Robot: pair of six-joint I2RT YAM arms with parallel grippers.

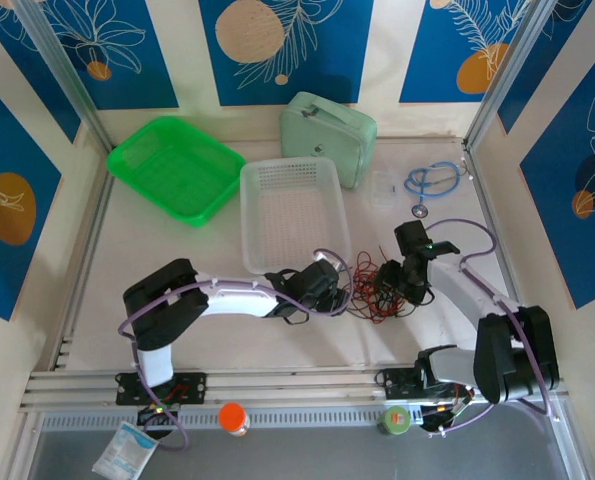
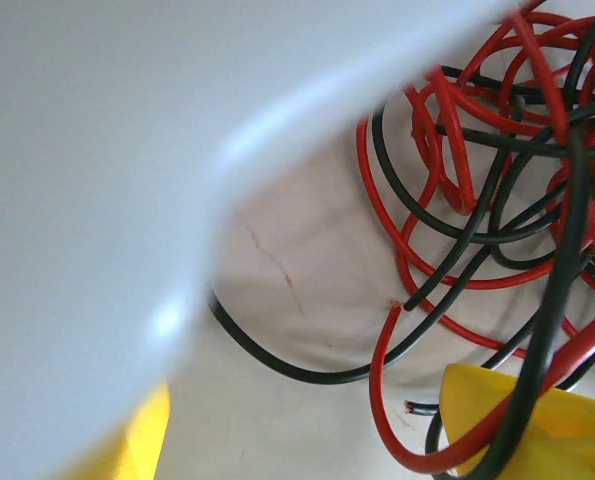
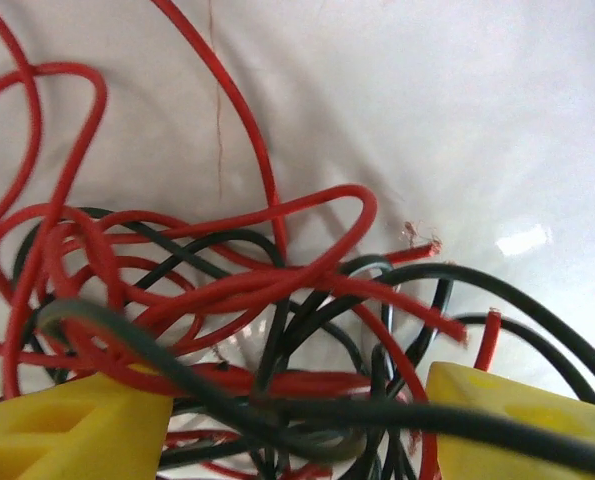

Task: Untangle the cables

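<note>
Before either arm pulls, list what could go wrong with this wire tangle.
1. Many red and black wires cross between the right gripper's open yellow fingers; closing here would likely pinch several strands and drag the whole knot.
2. A black wire lies over one finger of the left gripper; moving off could snag it and tighten loops.
3. The clear mesh basket sits close by the left gripper; a sideways pull might knock it.
</note>
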